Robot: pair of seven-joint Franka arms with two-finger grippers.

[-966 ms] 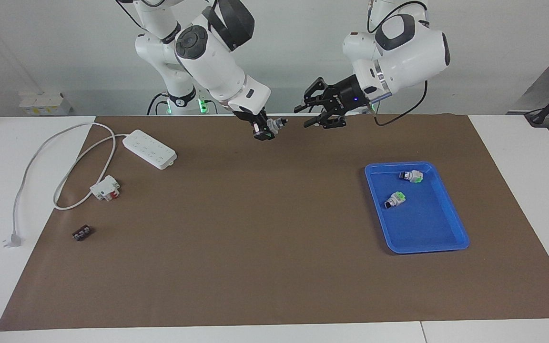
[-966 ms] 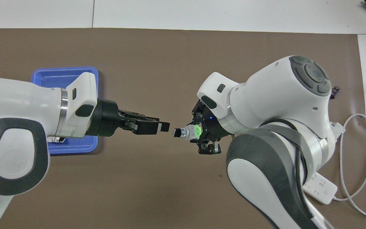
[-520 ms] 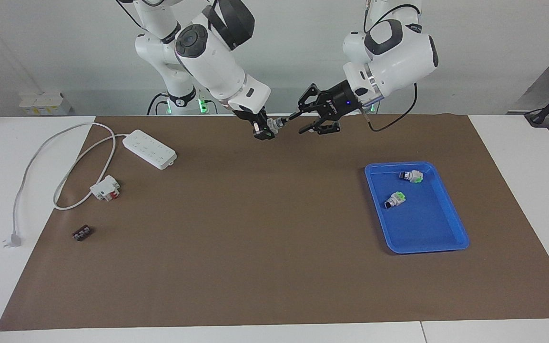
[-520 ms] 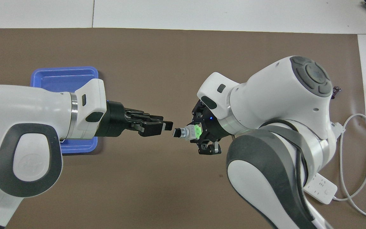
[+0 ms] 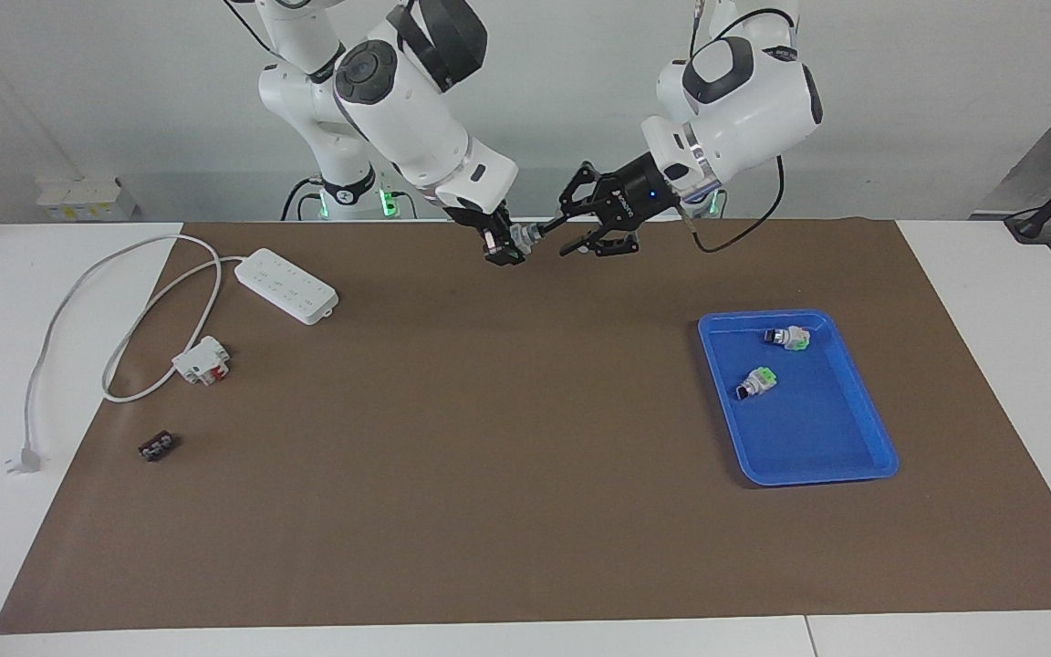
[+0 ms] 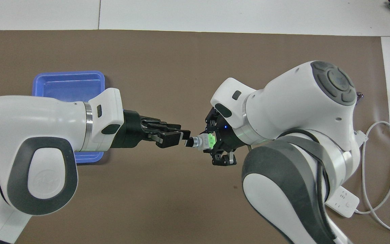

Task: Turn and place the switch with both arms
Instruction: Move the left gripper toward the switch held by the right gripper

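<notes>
Green-ended cylindrical switch (image 6: 200, 141), glossy arms

The arms (image 5: 416, 100) wear glossy white plastic shells; the table's brown mat (image 5: 507, 456) looks matt like paper; the blue tray (image 5: 863, 429) is smooth plastic.

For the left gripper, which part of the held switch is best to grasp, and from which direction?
Probably the black knob tip. The right gripper is shut on the switch by its green end, holding it level above the brown mat with the knob pointing at the left gripper. That end alone is free, so come in straight along the switch's axis.
</notes>
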